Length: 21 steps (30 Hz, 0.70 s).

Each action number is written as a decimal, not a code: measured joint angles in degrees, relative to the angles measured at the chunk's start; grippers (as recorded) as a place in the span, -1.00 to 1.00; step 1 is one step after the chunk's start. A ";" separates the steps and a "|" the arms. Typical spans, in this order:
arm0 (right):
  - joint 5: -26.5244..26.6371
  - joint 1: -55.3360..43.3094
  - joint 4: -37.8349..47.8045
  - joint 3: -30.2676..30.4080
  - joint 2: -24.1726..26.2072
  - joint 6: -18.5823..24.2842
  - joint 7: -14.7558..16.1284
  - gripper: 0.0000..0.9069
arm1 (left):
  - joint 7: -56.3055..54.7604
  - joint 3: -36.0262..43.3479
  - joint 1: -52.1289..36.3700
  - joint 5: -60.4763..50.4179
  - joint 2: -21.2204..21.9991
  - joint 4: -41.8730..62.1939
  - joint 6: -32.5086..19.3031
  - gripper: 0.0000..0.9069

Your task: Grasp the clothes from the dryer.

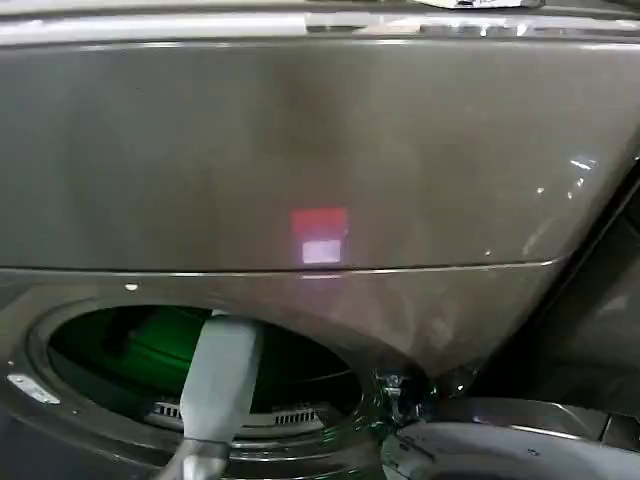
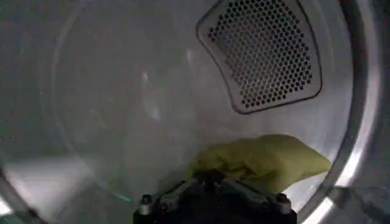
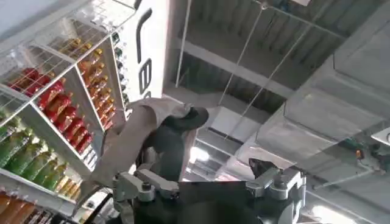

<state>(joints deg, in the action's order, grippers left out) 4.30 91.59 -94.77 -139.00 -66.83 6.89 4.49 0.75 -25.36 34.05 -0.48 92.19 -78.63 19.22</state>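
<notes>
One yellow-green garment (image 2: pixel 262 159) lies bunched at the bottom of the dryer drum (image 2: pixel 109 109), below the perforated vent panel (image 2: pixel 265 52) on the drum's back wall. The left gripper (image 2: pixel 213 193) is already inside the drum, with the cloth directly ahead of it and close; whether it touches the fabric I cannot tell, nor can I tell how its jaws stand, since the fingers are hidden under the wrist housing. From the head camera, the left arm (image 1: pixel 220 385) reaches through the round door opening (image 1: pixel 200 365) in the dryer's grey front, with the open door (image 1: pixel 510 450) swung out to the right.

The step in hand looks like the final approach to the cloth. To do it well, the jaws should be wide before contact, press down into the thickest fold of the heap rather than a thin edge, and close fully before lifting. Drawing back should follow the arm's line through the opening, so the cloth clears the rim.

The right gripper (image 3: pixel 210 182) is out of the work, jaws open and empty.
</notes>
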 measured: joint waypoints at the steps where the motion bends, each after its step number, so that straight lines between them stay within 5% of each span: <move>1: 0.02 0.00 -0.03 0.00 -0.05 0.00 -0.02 1.00 | -0.04 0.00 0.03 0.11 0.00 -0.17 0.09 -1.00; 21: -0.21 -0.52 -0.49 0.45 0.42 -0.40 -1.59 1.00 | -0.01 0.06 0.20 0.50 0.00 -0.38 0.26 -1.00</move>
<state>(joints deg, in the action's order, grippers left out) 4.08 91.07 -95.26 -138.55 -66.41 6.49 2.90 0.73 -25.30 34.25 0.01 92.19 -79.02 19.49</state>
